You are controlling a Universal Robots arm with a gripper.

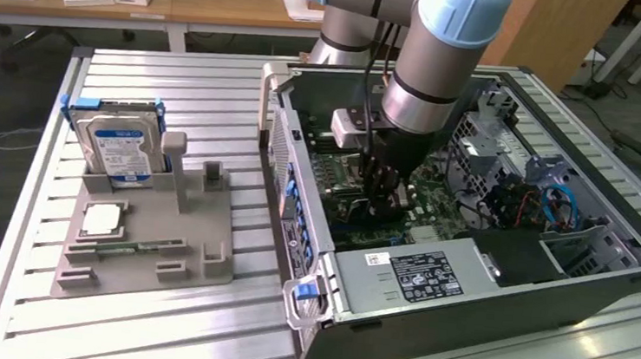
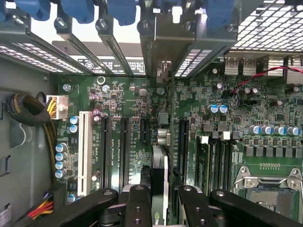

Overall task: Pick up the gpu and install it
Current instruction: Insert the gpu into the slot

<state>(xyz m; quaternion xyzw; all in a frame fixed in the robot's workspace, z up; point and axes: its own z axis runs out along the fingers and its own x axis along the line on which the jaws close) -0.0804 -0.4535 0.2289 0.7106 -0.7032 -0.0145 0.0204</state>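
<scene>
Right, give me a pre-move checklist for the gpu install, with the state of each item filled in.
1. gpu held in the pincer: ok, the card sits edge-on between the fingers.
2. Arm inside the open computer case: ok, the pincer is down over the motherboard.
3. Card running along the expansion slots: ok, it looks parallel to them.
4. Card seated in a slot: cannot tell, its lower edge is hidden.
5. Bracket end lined up with the rear slot covers: cannot tell.
6. Cables away from the card: ok, the bundle lies off to one side.
</scene>
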